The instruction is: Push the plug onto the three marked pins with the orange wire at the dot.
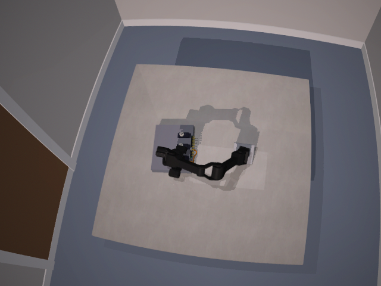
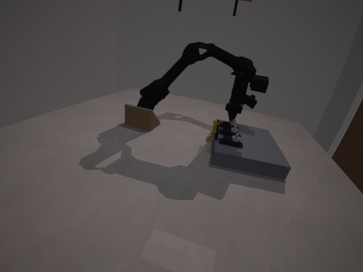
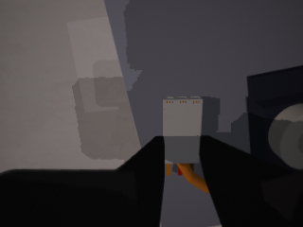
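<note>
The plug point(image 3: 182, 118), small, flat and pale, lies between the fingertips in the wrist view, square to the view, its end with small orange marks pointing up the frame. My gripper point(image 3: 181, 144) point(image 2: 232, 120) points down at the holder's top and is shut on the plug. An orange wire point(image 3: 195, 181) leaves the plug's lower end and bends right, beside a bit of red wire. The grey holder point(image 1: 164, 132) point(image 2: 264, 146) point(image 3: 189, 47) lies under the gripper. The yellow pin row point(image 1: 193, 140) point(image 2: 214, 126) runs along one holder edge. The coloured band and dot cannot be made out.
A dark servo point(image 3: 256, 113) point(image 2: 229, 141) with a white horn point(image 3: 294, 134) point(image 2: 236, 137) is near; several such servos sit on the holder. The arm's base mount point(image 1: 251, 157) point(image 2: 137, 118) stands across the table point(image 1: 215, 215). An orange lead point(image 1: 195, 153) point(image 2: 210, 137) loops beside the pins.
</note>
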Available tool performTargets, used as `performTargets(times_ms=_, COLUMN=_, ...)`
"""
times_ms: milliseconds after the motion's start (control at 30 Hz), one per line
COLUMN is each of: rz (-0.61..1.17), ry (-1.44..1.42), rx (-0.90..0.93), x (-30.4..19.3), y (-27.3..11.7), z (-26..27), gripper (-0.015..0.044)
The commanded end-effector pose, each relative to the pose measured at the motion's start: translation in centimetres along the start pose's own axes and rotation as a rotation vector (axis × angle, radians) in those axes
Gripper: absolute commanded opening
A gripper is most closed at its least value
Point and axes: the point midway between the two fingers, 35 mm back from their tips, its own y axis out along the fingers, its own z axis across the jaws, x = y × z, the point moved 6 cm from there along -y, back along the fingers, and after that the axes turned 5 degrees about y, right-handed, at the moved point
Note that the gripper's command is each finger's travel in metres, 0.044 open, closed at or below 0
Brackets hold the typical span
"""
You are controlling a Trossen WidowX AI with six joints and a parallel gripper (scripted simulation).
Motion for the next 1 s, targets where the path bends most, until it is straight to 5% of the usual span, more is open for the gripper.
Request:
performTargets(times_ms=0, rz=0.003, ry=0.004, rx=0.002, x=0.1, y=-0.5, z=0.0, gripper=0.0)
performTargets(times_ms=367, rz=0.004, ry=0.005, rx=0.001, x=0.0, y=-5.5, z=-0.1, gripper=0.0)
performTargets(times_ms=967, rz=0.001, ry=-0.074, rx=-0.021, x=-3.8, y=-6.3, z=-7.4, gripper=0.0)
